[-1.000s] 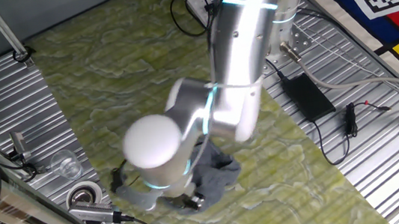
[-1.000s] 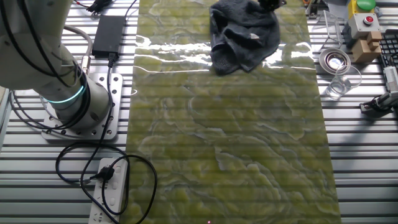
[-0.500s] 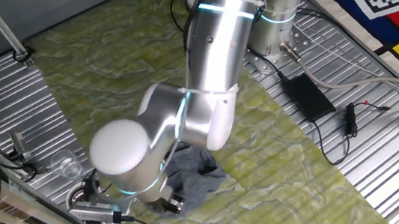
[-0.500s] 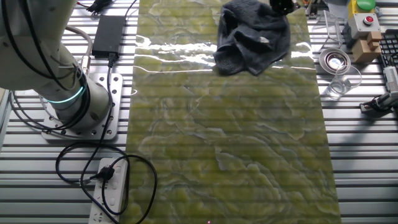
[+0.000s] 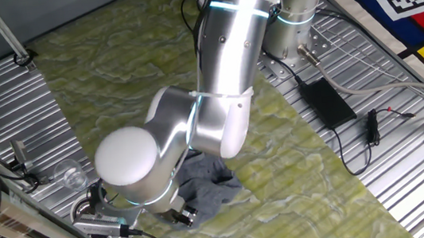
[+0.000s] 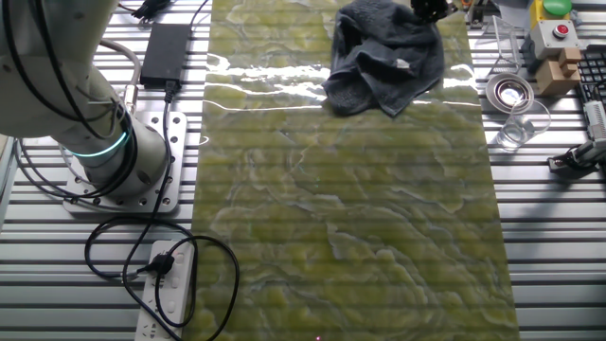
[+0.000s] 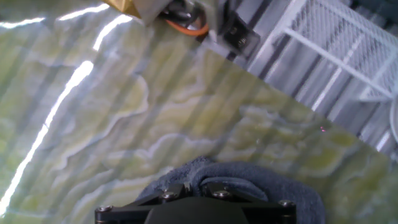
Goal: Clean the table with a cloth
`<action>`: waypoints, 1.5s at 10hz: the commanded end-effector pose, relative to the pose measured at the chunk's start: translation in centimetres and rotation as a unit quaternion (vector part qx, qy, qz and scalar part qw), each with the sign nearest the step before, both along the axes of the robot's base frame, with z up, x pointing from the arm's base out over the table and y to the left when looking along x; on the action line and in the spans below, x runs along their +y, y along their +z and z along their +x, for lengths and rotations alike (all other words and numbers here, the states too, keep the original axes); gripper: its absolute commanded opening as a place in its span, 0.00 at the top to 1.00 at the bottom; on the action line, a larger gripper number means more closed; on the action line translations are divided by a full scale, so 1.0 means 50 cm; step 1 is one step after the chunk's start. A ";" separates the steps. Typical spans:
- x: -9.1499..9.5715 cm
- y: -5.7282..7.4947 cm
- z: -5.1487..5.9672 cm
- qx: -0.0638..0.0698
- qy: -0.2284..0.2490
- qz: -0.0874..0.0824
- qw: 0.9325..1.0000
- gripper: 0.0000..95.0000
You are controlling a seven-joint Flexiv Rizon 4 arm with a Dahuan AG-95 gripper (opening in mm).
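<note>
The blue-grey cloth [image 5: 209,182] lies bunched on the yellow-green marbled table [image 5: 105,91], near the table's edge by the metal panel. From the other side, the cloth [image 6: 383,52] spreads across the far end of the table [image 6: 350,218], its pale tag showing. My gripper [image 5: 184,214] is under the big white joint housing, down at the cloth's edge. It appears again at the top of the other fixed view as my gripper [image 6: 431,8]. In the hand view my gripper [image 7: 191,188] is shut on a fold of the cloth [image 7: 261,183], held a little above the table [image 7: 124,124].
A tape roll [image 5: 90,206], a clear glass [image 5: 70,175] and a black-handled tool [image 5: 100,226] sit on the ribbed panel just beyond the cloth. A button box [image 6: 554,33] stands near them. A power adapter [image 6: 166,52] and power strip [image 6: 170,284] lie by the arm base.
Since a second ago the arm moved the cloth a short way toward the tape roll and glass. Over the last half second almost nothing moved.
</note>
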State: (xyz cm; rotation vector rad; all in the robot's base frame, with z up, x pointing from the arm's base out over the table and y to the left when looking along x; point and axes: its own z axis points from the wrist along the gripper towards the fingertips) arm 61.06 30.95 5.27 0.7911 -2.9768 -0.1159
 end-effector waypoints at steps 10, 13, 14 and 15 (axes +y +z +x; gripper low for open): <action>0.004 -0.002 0.006 -0.005 -0.062 0.003 0.998 1.00; -0.004 -0.007 0.051 -0.011 -0.043 0.004 0.999 1.00; -0.006 -0.009 0.068 -0.012 -0.042 0.005 0.999 1.00; -0.009 -0.014 0.092 -0.014 -0.041 0.007 0.999 1.00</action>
